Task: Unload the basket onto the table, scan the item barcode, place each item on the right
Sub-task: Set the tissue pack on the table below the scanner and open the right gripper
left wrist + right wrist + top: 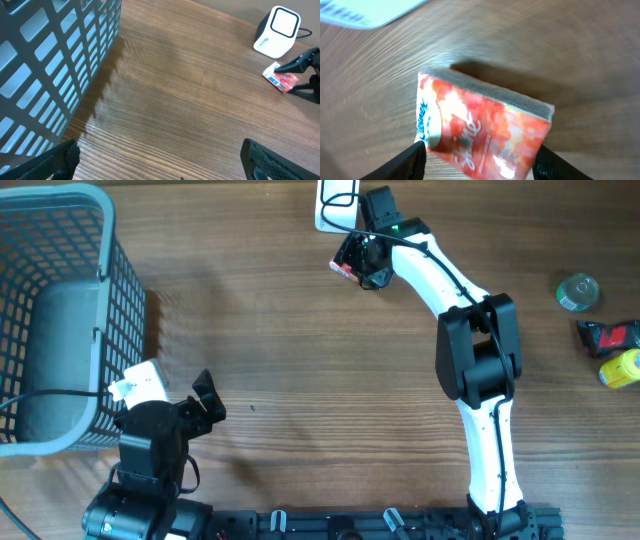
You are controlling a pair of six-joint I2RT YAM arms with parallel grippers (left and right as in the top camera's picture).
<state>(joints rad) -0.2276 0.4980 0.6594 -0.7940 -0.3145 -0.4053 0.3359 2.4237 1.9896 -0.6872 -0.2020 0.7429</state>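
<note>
The red and white soft tissue pack (485, 135) sits at the top centre of the overhead frame, just below the white box-shaped scanner (335, 205), pinched between both fingers of the right claw (360, 265). The left claw (212, 402) is spread wide over the brown wooden surface (300, 380), beside the blue-grey plastic mesh basket (105, 240) at lower left

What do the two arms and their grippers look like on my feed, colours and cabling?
Right arm: white links, black joints, a black cable along the forearm, a small green light near the wrist. Left arm: mostly black, with a white block and dark cable at the wrist. Left gripper and right gripper both have black fingers.
</note>
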